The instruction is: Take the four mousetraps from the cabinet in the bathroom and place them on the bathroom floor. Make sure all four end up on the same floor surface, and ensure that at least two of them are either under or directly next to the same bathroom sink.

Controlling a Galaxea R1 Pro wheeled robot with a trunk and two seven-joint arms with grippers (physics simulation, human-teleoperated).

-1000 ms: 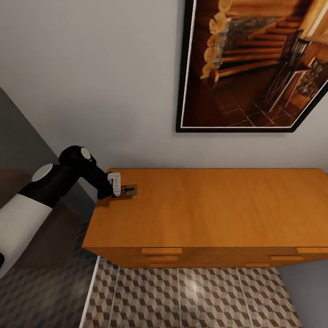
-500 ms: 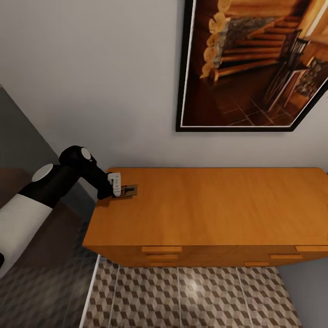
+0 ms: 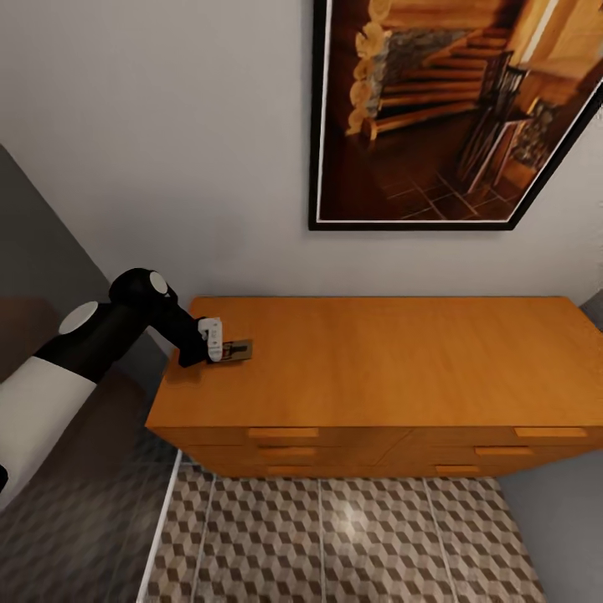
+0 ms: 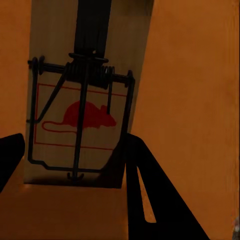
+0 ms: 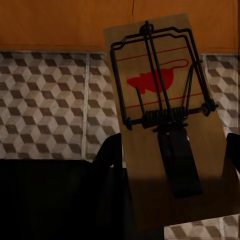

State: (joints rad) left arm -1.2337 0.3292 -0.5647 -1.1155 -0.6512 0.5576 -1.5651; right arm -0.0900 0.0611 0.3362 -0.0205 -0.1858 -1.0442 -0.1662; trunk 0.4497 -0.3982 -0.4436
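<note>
The low, wide orange-brown wooden cabinet (image 3: 394,360) stands on the cube-patterned tile floor (image 3: 335,544). One small tan wooden mousetrap (image 3: 237,349) with dark wire is held in the left gripper near the top's back-left corner.

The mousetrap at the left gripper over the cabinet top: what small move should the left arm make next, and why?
Probably none: keep holding it still while the robot backs away. In the left wrist view the mousetrap sits between the left gripper's dark fingers, apparently held, and the head view shows it low over the cabinet top. The tiled floor lies below.
</note>
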